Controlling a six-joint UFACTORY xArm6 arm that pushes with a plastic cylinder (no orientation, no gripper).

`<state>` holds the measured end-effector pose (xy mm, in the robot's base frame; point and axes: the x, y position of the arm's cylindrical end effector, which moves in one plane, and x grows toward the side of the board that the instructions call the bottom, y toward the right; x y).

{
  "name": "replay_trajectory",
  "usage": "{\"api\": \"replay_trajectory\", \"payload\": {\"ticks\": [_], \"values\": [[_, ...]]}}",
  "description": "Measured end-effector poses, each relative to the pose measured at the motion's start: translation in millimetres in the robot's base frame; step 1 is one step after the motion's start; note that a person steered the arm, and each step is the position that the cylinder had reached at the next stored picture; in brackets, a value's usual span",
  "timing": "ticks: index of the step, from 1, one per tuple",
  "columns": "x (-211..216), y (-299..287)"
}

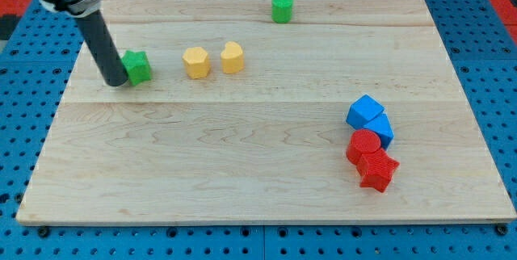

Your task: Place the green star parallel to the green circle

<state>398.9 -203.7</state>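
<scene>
The green star (137,66) lies on the wooden board (242,155) at the view's upper left. My tip (116,82) stands right against the star's left side, touching it. The green circle (281,8) stands near the view's top edge, right of centre, far from the star. The arm's body rises from the rod at the top left corner.
Two yellow blocks (196,62) (233,56) sit side by side right of the star. At the view's right, two blue blocks (365,111) (382,129) touch a red circle (363,144) and a red star (377,169).
</scene>
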Motion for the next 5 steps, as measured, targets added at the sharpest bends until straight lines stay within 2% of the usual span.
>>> {"api": "replay_trajectory", "payload": {"ticks": [2,4,5], "values": [[-21.0,42.9],[-16.4,65.8],[-28.5,67.7]]}}
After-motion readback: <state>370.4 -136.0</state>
